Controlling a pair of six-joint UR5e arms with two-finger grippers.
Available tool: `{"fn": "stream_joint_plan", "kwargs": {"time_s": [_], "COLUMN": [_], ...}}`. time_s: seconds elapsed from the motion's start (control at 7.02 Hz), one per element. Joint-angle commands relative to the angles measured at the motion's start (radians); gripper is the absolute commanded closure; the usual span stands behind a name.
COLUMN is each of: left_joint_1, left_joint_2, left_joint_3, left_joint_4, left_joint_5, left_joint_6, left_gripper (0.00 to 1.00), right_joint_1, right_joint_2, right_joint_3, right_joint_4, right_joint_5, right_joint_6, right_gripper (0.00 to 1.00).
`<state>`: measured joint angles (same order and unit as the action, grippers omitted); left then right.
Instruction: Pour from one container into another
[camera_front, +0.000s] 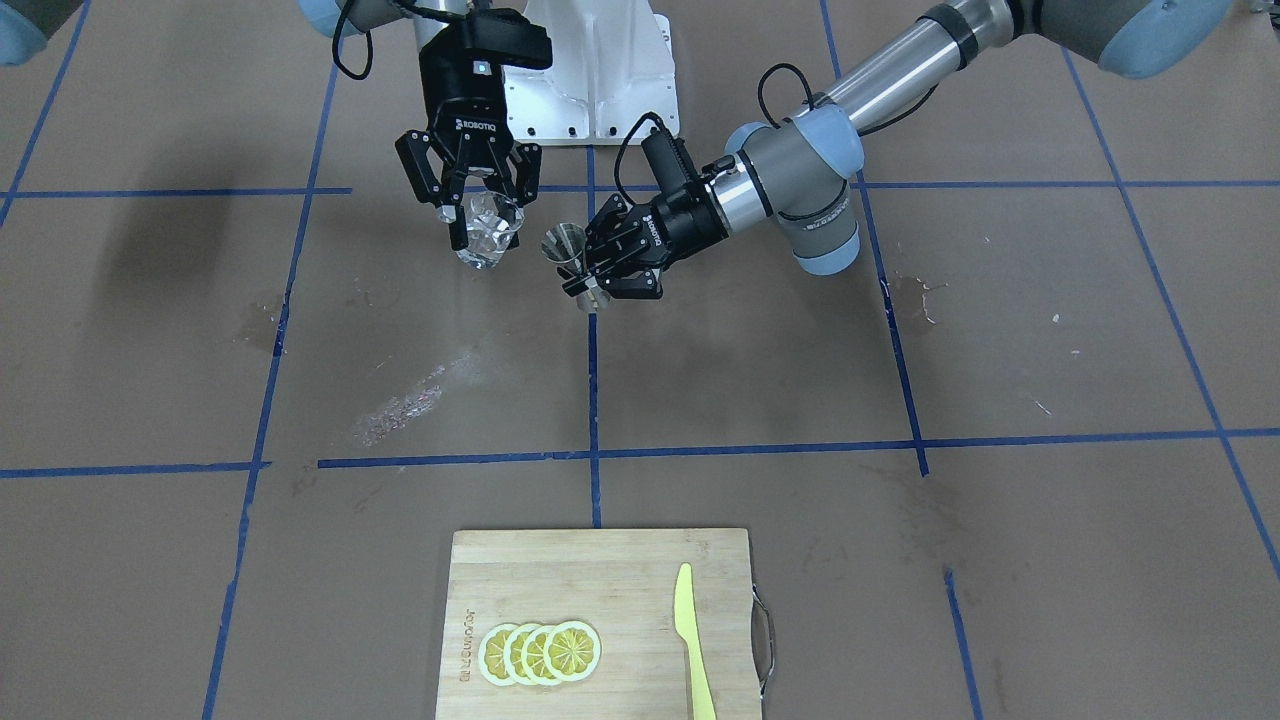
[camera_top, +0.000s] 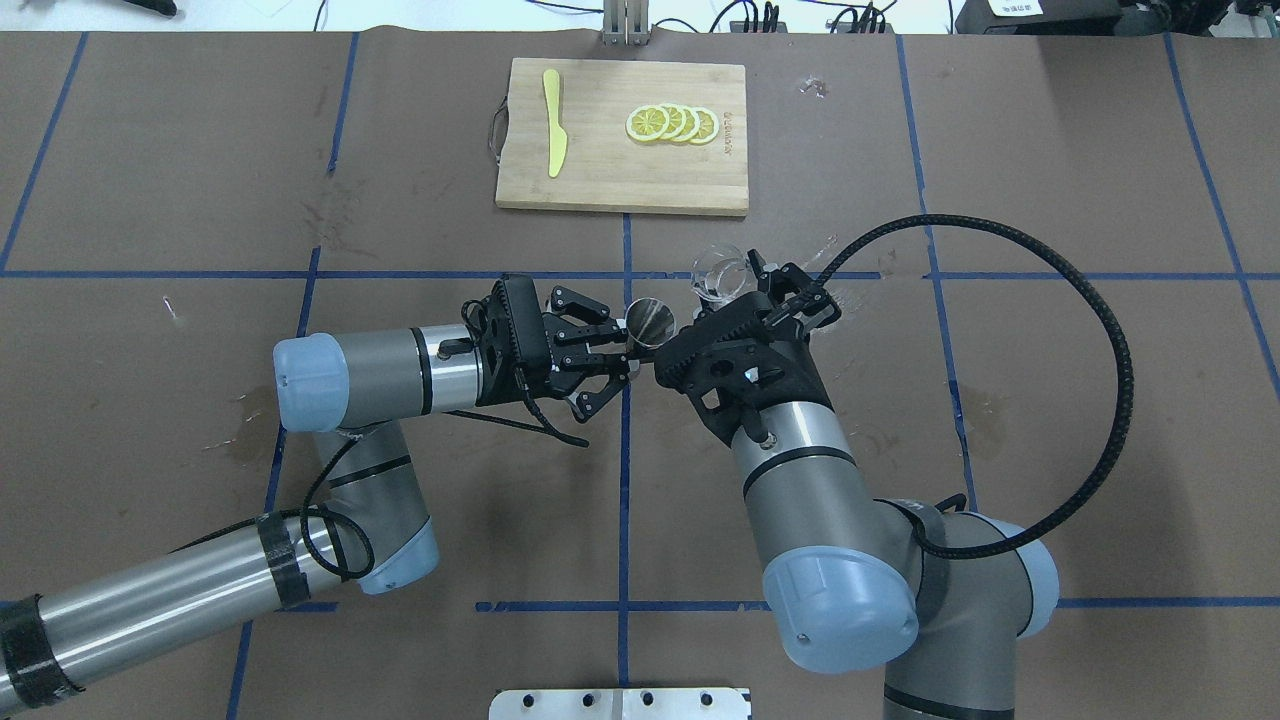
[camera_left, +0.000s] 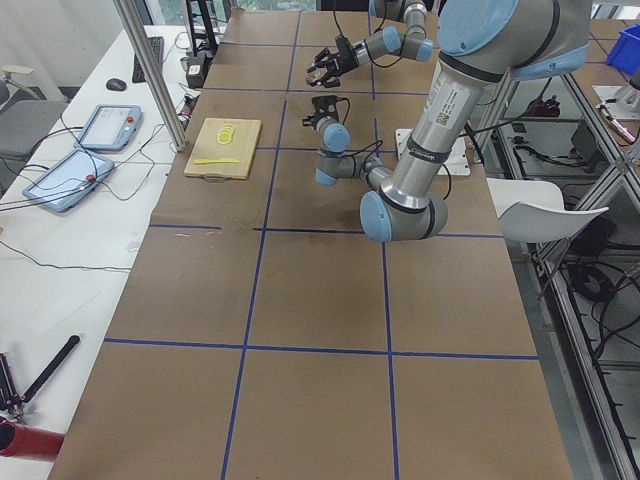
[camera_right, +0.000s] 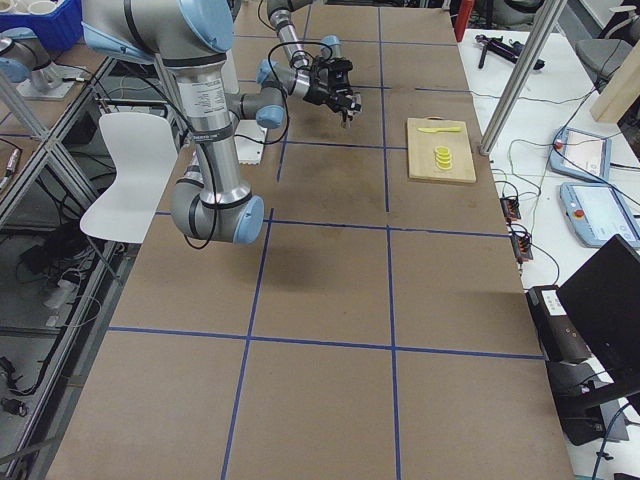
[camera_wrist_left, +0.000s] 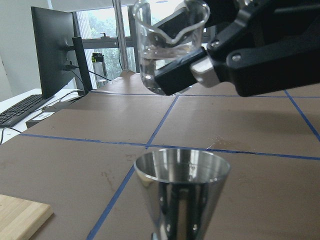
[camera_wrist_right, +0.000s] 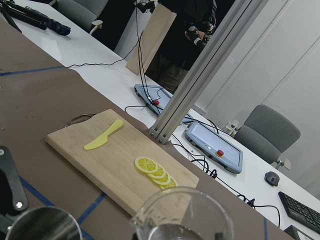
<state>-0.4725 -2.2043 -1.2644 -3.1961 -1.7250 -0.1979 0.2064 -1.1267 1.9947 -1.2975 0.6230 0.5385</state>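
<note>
While both arms meet near the table's middle, the right gripper (camera_front: 478, 205) has its fingers clenched around the clear glass cup (camera_front: 488, 238), and the left gripper (camera_front: 598, 270) is clamped on the silver jigger (camera_front: 566, 248), mouth up. Seen from overhead, the cup sits at about two o'clock from the jigger, close by but not touching. The left wrist camera shows it higher than the jigger's rim. At twelve o'clock lies a cutting board (camera_front: 600, 575) with lemon slices (camera_front: 540, 652) and a yellow knife (camera_front: 690, 635).

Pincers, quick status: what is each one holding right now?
Left pincer: shut on the silver jigger, mouth up.
Right pincer: shut on the glass cup, lifted off the table.
</note>
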Motion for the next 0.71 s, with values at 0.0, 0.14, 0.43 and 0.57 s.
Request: {"fn": "stream_joint_plan", "kwargs": {"time_s": [0.0, 0.14, 0.43, 0.57], "left_joint_1": [0.000, 0.000, 0.002, 0.003], "left_joint_2": [0.000, 0.000, 0.000, 0.000], "left_joint_3": [0.000, 0.000, -0.001, -0.001], "left_joint_4": [-0.001, -0.001, 0.001, -0.001], "left_joint_5": [0.002, 0.002, 0.002, 0.002], "left_joint_6": [0.000, 0.000, 0.000, 0.000], "left_gripper": [1.00, 1.00, 1.00, 1.00], "right_joint_1": [-0.004, -0.007, -0.016, -0.021], "right_joint_2": [0.048, 0.057, 0.073, 0.084], "right_joint_3": [-0.001, 0.003, 0.003, 0.001], "right_joint_4": [-0.127, -0.170, -0.219, -0.256], "right_joint_5": [0.000, -0.002, -0.009, -0.025], "right_joint_6": [0.000, 0.000, 0.000, -0.005], "right_gripper": [1.00, 1.00, 1.00, 1.00]}}
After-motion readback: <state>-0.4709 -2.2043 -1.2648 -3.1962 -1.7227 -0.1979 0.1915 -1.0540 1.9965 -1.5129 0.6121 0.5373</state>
